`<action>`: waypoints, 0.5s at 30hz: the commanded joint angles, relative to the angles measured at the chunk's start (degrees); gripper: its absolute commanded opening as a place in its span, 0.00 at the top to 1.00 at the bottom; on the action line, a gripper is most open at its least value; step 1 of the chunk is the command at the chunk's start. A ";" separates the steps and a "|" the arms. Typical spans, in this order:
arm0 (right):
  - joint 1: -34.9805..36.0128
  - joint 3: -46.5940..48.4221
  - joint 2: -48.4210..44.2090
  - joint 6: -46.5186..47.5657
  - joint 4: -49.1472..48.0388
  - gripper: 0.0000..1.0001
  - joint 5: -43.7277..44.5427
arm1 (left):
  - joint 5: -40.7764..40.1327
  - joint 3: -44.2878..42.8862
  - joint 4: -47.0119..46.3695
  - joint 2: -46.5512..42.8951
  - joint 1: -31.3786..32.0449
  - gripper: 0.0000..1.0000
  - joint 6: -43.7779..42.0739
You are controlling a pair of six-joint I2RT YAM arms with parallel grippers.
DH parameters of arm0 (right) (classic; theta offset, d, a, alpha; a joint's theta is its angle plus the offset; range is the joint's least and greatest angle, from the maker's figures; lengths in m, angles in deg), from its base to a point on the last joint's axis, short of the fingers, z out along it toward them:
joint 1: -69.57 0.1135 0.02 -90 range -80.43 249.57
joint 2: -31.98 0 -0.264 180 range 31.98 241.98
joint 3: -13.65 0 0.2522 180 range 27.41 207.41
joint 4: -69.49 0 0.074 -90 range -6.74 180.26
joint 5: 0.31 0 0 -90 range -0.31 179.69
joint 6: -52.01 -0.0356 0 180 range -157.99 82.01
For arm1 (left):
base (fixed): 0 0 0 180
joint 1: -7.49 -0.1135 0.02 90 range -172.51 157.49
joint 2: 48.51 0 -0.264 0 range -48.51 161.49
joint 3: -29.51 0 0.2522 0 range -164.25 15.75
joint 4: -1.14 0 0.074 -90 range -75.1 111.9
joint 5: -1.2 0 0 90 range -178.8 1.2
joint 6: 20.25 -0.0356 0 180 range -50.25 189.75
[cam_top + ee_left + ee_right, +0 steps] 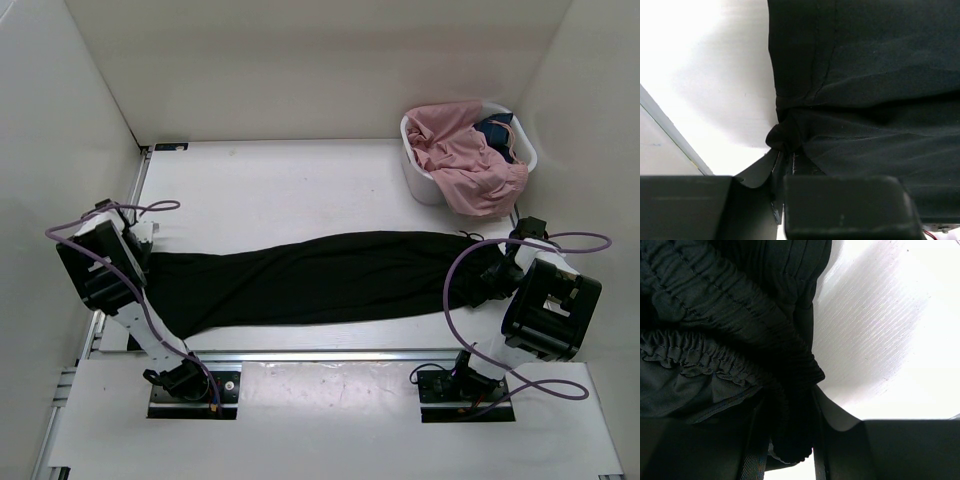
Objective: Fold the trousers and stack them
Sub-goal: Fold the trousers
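Observation:
Black trousers (320,275) lie stretched across the table from left to right. My left gripper (150,262) is shut on the hem end at the left; the left wrist view shows the cloth (865,100) bunched between the fingers (760,172). My right gripper (487,283) is part open around the elastic waistband at the right; the right wrist view shows the gathered waistband (740,340) between the jaws.
A white basket (425,180) stands at the back right with pink clothing (465,160) and a dark garment (495,130) in it. White walls close in the table on the left, back and right. Purple cables loop beside both arms.

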 commanded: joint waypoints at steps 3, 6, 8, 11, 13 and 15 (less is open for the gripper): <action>-0.14 -1.26 -0.36 1.27 1.70 0.62 1.31 | 0.51 0.61 -1.03 -4.47 -0.39 0.85 -0.51; -0.14 -1.26 -0.36 1.27 1.70 0.62 1.31 | 1.12 -3.07 2.04 -6.93 -0.39 0.85 0.54; -0.14 -1.26 -0.36 1.27 1.70 0.62 1.84 | 1.73 -5.36 3.11 -8.42 -0.39 0.85 0.55; -0.14 -1.26 -0.36 1.27 1.70 0.62 2.45 | 4.28 -9.93 5.47 -10.28 0.14 0.85 0.55; -0.14 -1.26 0.25 1.27 1.70 0.62 3.06 | 6.83 -12.65 7.50 -10.28 0.66 0.85 0.55; -0.14 -1.26 0.86 1.27 2.23 0.62 3.07 | 6.84 -13.19 8.12 -9.67 0.66 0.85 0.55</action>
